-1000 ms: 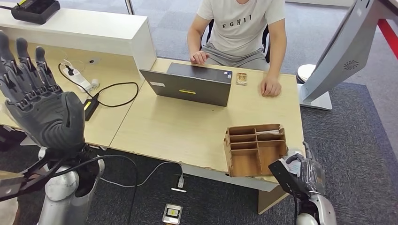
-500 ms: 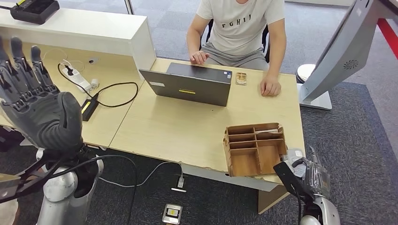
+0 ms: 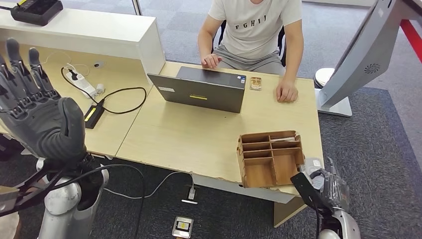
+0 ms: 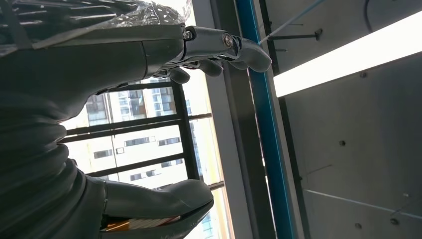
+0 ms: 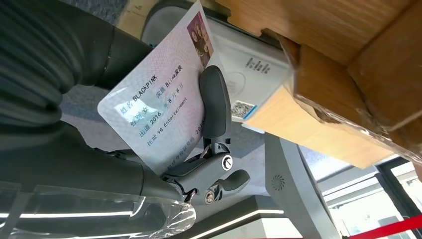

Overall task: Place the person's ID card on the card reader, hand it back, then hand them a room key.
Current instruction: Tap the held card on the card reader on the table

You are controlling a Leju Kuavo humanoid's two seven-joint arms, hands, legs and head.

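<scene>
The desk [image 3: 199, 134] stretches in front of me, and a person [image 3: 254, 30] sits at its far side behind an open laptop [image 3: 201, 89], one hand resting on the wood. Near my right edge of the desk stands the wooden organiser [image 3: 271, 157] with its compartments, and in my right wrist view a pale grey card reader [image 5: 244, 69] sits just beside its wooden wall.

My left hand [image 3: 37, 107] is raised well apart from all of this, fingers pointing up and spread, holding nothing. My right hand [image 3: 318, 186] is low at the desk's near corner, just beside the organiser, and it grips the ID card [image 5: 159, 107] between thumb and fingers; the printed face is plain in the wrist view. The card's top corner is very near the reader, but I cannot tell whether it touches it.

I judge the task to be in its first step: I have the card, yet it does not lie flat on the reader. Still left are reading the card, handing it back across the desk, and then handing the person a room key. I cannot make out a room key; the organiser's compartments are too small to read.
</scene>
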